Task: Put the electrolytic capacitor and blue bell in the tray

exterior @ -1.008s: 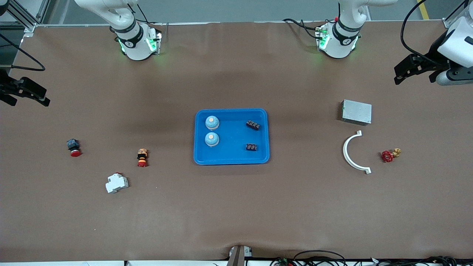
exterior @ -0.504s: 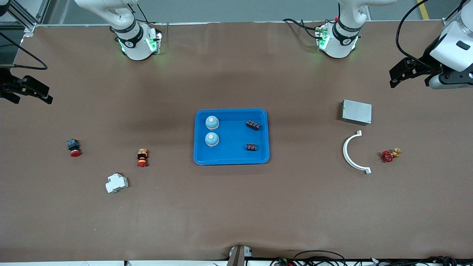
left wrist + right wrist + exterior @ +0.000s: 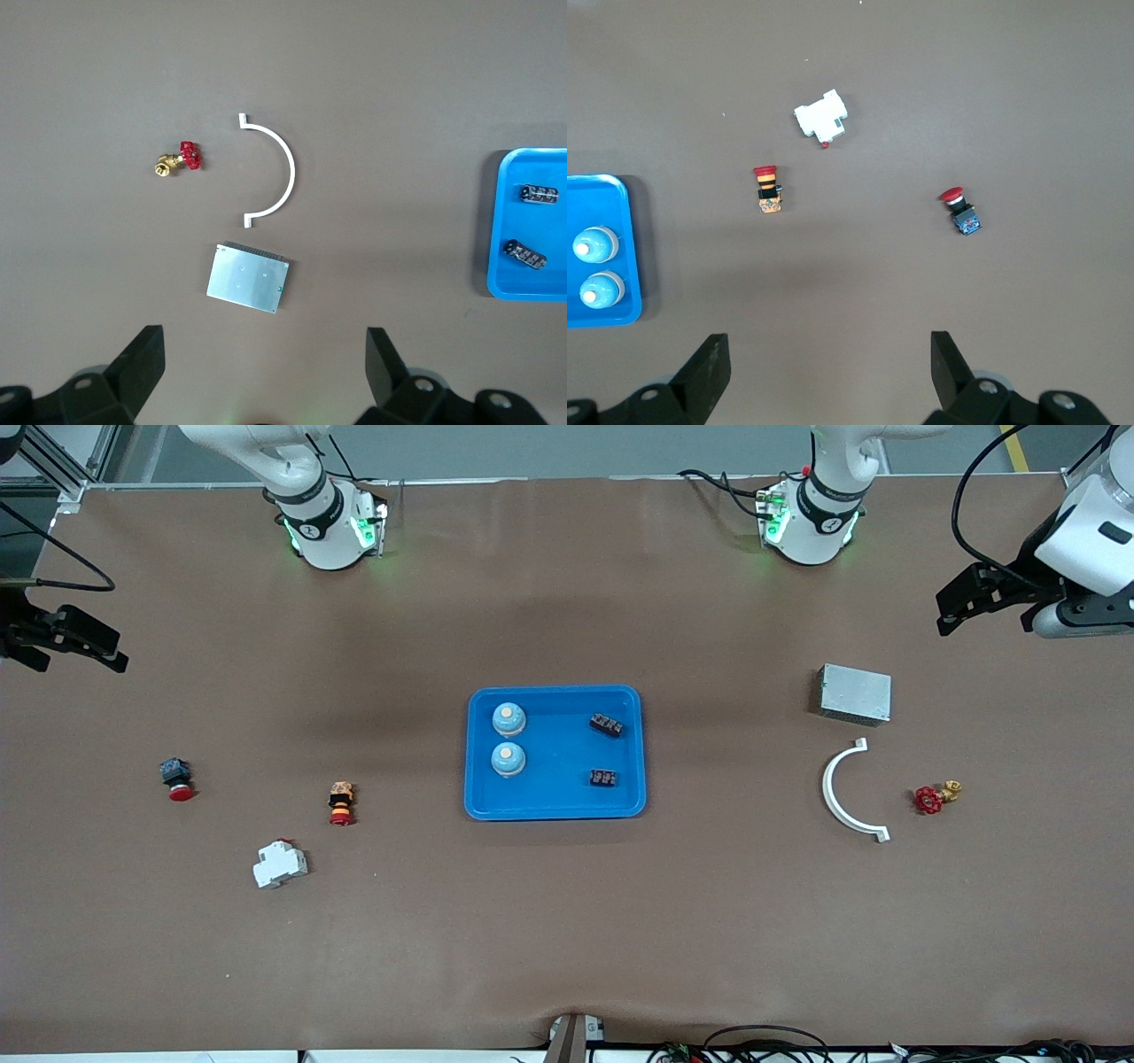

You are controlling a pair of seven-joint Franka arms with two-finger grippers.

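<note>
Tray point(image 3: 555, 808) sits mid-surface, holding 2 blue bells point(image 3: 508, 719) at its right-arm end and 2 dark electrolytic capacitors point(image 3: 606, 725) at its left-arm end. Task looks done.

Since 1 second ago nothing on the surface moved. Left gripper point(image 3: 974, 598) drifted slightly over the left-arm end, above the grey metal box point(image 3: 855, 693); right gripper point(image 3: 66, 642) crept a little inward over the right-arm end. Both empty, jaws spread wide, arms parked and waiting.

Leftover clutter: 1 white arc point(image 3: 843, 793), 1 red valve point(image 3: 932, 797), 2 red push buttons point(image 3: 175, 778), 1 white breaker point(image 3: 280, 864).
</note>
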